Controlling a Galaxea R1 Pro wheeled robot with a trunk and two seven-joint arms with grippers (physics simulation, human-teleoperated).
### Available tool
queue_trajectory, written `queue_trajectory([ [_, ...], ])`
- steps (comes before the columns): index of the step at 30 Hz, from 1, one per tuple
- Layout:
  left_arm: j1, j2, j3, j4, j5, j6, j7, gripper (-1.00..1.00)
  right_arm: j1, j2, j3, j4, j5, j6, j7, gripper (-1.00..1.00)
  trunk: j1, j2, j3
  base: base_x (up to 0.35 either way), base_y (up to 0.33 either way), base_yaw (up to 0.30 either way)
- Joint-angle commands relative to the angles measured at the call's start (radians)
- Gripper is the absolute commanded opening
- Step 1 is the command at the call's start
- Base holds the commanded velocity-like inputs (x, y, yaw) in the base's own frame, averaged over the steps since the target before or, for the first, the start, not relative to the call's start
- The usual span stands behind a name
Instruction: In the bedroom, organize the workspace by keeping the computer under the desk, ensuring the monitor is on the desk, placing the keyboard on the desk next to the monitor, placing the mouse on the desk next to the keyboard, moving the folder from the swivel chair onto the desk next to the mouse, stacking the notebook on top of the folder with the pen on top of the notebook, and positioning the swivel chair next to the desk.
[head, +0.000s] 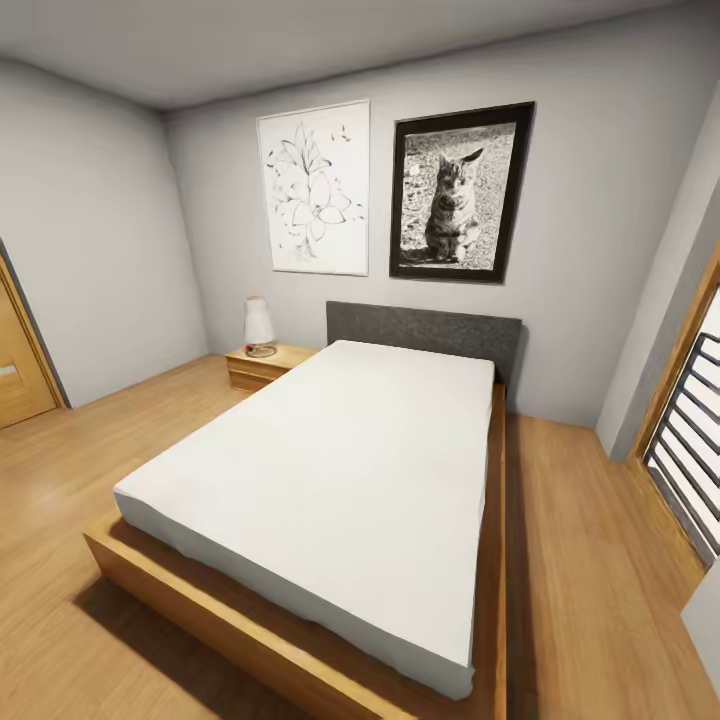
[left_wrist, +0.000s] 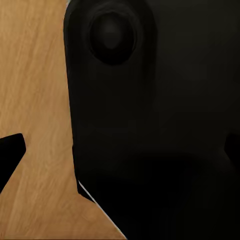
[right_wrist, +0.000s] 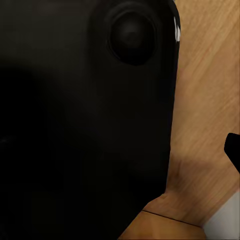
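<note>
Head view: a bedroom is seen, with a white mattress (head: 330, 480) on a low wooden bed frame (head: 240, 625).

Two framed pictures (head: 455, 190) are hung above the grey headboard (head: 425, 335). In both wrist views a black robot body (left_wrist: 160, 125) over wooden floor (left_wrist: 35, 75) is shown; whether the grippers are wide or narrow cannot be told. No task object is seen.

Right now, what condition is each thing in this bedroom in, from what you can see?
Bed: made up plain white, nothing lying on it.
Lamp: upright on the nightstand, apparently unlit.
Cat picture: hanging on the wall.
Flower drawing: hanging beside it.
Door: can't tell, only its edge shows.
Window: no blinds seen, a dark railing outside it.
Robot hands: can't tell open or shut; dark robot parts block the wrist views.
</note>
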Motion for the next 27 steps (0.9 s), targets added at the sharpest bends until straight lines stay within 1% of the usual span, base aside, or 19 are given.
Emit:
queue_trajectory([
  [1,0.006,-0.006,0.000,-0.006,-0.002,-0.006,0.001,1.00,-0.003,0.006,-0.001,-0.006,-0.003,-0.006,-0.006,1.00,-0.004,0.007,0.003,0.000,0.000,0.000],
  [3,0.006,-0.017,0.001,-0.017,-0.009,-0.004,-0.005,1.00,0.003,0.017,0.000,-0.017,-0.002,-0.006,-0.004,1.00,-0.011,0.021,0.009,0.000,0.000,0.000],
  [5,0.006,-0.028,0.001,-0.028,-0.012,-0.001,-0.006,1.00,0.005,0.017,0.000,-0.016,-0.002,0.000,-0.003,1.00,-0.019,0.035,0.015,0.000,0.000,0.000],
  [7,0.006,-0.039,0.000,-0.039,-0.023,0.010,-0.008,1.00,0.011,0.008,0.000,-0.024,-0.001,-0.003,0.001,1.00,-0.027,0.049,0.021,0.000,0.000,0.000],
  [10,0.006,-0.055,0.000,-0.055,-0.025,0.014,-0.008,1.00,0.012,0.005,0.001,-0.026,0.000,-0.020,0.001,1.00,-0.038,0.070,0.031,0.000,0.000,0.000],
  [20,0.006,-0.057,0.001,-0.065,-0.024,0.013,-0.006,1.00,0.012,0.005,0.000,-0.030,0.000,-0.076,0.002,1.00,-0.077,0.140,0.062,0.000,0.000,0.000],
  [27,0.006,-0.057,0.002,-0.102,-0.021,0.011,-0.006,1.00,0.012,0.003,0.000,-0.029,0.000,-0.115,0.002,1.00,-0.103,0.189,0.084,0.000,0.000,0.000],
])
